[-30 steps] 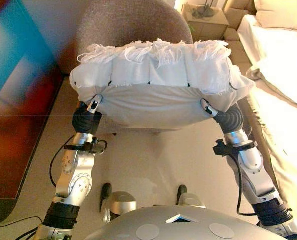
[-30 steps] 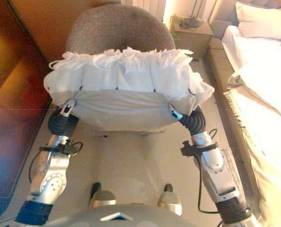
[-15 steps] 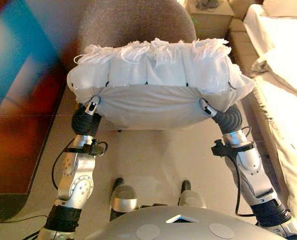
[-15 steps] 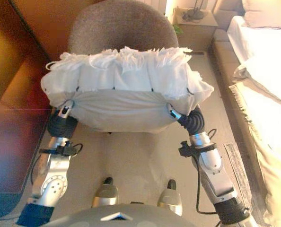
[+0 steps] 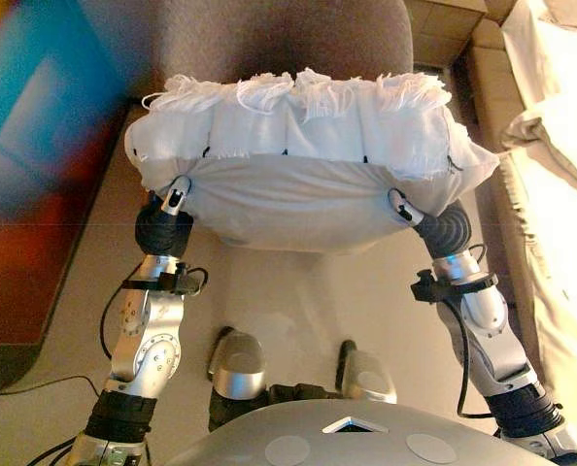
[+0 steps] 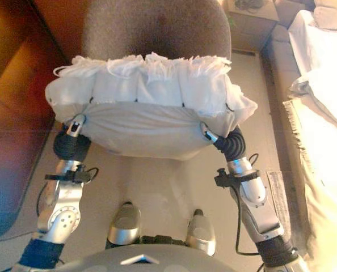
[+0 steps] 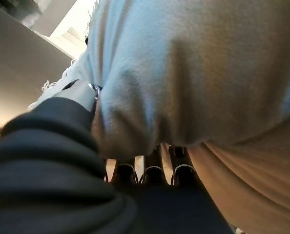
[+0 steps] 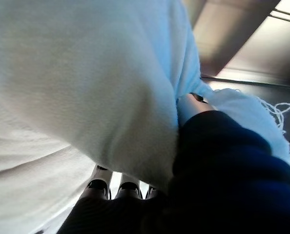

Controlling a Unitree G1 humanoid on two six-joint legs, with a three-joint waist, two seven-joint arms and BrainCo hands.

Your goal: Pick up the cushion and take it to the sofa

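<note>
Cushion (image 5: 298, 184): white, fringed, held in the air in front of the grey chair (image 5: 269, 39).
Left hand (image 5: 177, 199): thumb pinching cushion's lower left corner.
Right hand (image 5: 402, 209): thumb pinching lower right corner.
Bed (image 5: 560, 146): on the right.

Supporting surfaces: both hands and the floor.

The cushion (image 5: 308, 165) is carried off the floor, resting on the left hand (image 5: 172, 209) and right hand (image 5: 410, 216), whose fingers lie under its near edge. On the beige floor (image 5: 288, 301) stand a grey upholstered chair (image 5: 269, 39) beyond the cushion and a bed (image 5: 560, 194) at right.
</note>
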